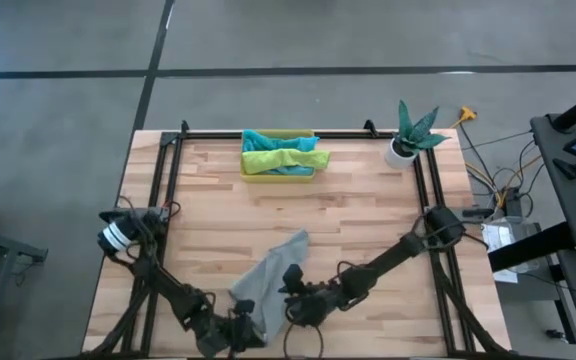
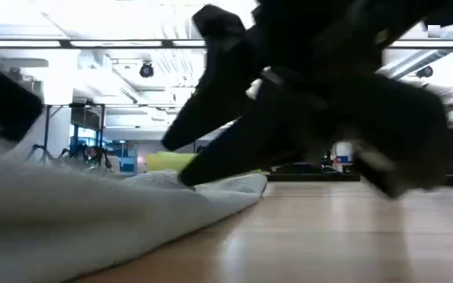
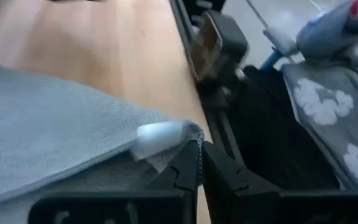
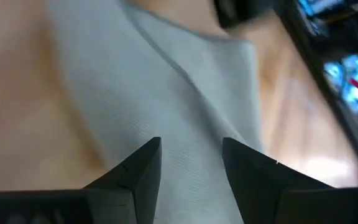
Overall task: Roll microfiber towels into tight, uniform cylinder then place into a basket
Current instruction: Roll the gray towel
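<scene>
A: Starting at the left, what is the left claw [image 1: 250, 333] doing?

B: It sits at the near edge of the pale wooden slatted worktop [image 1: 358, 220], fingers pressed together on a corner of the soft grey microfiber towel [image 1: 268, 280]. The wrist view shows the pinched hem [image 3: 163, 134] right at the fingertips [image 3: 194, 155].

A: And the towel itself?

B: It lies spread and rumpled on the worktop, running from that near edge up toward the middle, one corner pointing away from the arms.

A: Next to it?

B: The right claw [image 1: 290, 290] hovers over the towel's right side, just beside the left claw. Its two dark fingers [image 4: 138, 168] stand apart with grey cloth showing between them; they grip nothing.

A: Where is the basket?

B: The shallow rectangular bin of translucent yellow plastic [image 1: 278, 175] sits at the far edge, around the middle, well apart from both claws. A teal cloth towel [image 1: 268, 141] and a lime green cloth towel [image 1: 283, 159] lie in it, loosely bunched.

A: Farthest right?

B: A small green plant in a white pot [image 1: 408, 135] stands at the far right corner.
</scene>
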Available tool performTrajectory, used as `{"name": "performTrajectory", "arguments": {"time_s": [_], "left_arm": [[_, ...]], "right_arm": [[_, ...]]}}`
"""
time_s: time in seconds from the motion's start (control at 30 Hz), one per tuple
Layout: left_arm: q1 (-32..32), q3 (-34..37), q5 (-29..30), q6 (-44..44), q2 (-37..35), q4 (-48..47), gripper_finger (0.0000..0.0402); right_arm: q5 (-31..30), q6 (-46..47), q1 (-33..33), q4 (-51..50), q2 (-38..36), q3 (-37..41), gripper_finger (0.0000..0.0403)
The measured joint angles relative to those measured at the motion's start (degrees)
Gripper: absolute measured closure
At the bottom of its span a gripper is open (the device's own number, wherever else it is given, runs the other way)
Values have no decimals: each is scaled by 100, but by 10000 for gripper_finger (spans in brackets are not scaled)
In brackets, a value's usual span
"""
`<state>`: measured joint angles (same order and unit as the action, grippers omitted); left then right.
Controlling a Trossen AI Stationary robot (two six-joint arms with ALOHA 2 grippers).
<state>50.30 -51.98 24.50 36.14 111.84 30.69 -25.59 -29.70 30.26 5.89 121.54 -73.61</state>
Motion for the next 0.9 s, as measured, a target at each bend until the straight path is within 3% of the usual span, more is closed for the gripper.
{"name": "performTrajectory", "arguments": {"time_s": [0.2,0.47,0.9], "left_arm": [[165,-236,206,50,203,69,402],[154,-210,305,-92,192,11,402],[152,-208,405,-110,183,-32,402]], "right_arm": [[-1175,-230,-319,-116,103,-60,236],[-648,351,-866,-89,146,175,220],[-594,304,-865,24,166,226,220]]}}
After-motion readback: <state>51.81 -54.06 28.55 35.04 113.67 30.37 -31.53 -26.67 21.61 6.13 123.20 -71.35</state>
